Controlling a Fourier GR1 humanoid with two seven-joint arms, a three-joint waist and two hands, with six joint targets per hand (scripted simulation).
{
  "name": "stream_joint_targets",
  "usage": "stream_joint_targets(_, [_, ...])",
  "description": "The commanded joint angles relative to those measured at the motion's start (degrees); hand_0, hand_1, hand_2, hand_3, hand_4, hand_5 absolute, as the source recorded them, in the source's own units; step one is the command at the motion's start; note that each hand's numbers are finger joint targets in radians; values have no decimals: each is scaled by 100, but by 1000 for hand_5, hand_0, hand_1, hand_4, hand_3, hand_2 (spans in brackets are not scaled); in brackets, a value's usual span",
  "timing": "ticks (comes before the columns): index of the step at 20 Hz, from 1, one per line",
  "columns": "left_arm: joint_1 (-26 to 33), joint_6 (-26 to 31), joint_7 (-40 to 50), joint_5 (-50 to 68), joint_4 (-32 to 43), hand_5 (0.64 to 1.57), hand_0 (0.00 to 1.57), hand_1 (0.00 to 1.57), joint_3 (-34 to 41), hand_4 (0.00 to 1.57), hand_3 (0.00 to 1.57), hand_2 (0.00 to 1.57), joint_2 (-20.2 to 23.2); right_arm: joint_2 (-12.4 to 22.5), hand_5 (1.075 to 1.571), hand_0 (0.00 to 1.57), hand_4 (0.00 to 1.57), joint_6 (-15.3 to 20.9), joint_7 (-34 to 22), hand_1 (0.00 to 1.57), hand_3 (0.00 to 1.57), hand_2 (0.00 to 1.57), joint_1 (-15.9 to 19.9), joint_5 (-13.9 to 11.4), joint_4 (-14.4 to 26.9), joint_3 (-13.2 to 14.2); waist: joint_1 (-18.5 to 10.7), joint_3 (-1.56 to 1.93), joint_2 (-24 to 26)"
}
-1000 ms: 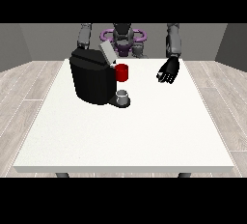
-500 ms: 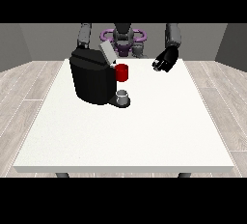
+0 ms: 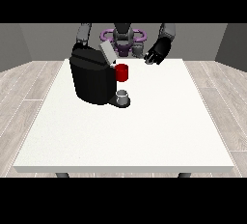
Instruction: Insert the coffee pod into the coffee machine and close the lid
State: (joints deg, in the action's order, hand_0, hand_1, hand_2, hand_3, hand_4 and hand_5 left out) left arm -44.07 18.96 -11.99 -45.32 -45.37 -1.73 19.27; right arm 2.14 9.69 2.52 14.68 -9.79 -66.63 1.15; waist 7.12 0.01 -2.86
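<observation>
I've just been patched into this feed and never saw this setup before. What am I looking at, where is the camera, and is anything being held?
The camera stands across the white table and faces the robot, a humanoid at the far edge. On the table sits a black coffee machine with its grey lid tilted up, a red part at its front and a small grey cup below that. The black hand at the view's right hangs in the air above the table's far edge, holding the small coffee pod. The other hand is hidden behind the machine.
</observation>
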Motion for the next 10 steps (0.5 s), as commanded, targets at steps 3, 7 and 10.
stream_joint_targets(3, [-764,421,241,134,12,1571,1340,1340,290,562,1351,1372,156,-130,1571,0,0,35,22,0,0,0,54,-93,-239,-191,396,-1,-21])
stream_joint_targets(7, [-1187,799,692,461,26,1571,956,956,615,517,1358,1160,11,-56,1571,0,0,41,42,0,0,0,33,-46,-215,-82,406,1,30])
stream_joint_targets(10, [-1524,671,942,464,101,1571,1202,1202,745,491,1256,1240,-6,166,1571,0,0,-139,-73,0,0,0,296,49,-399,36,626,0,-191])
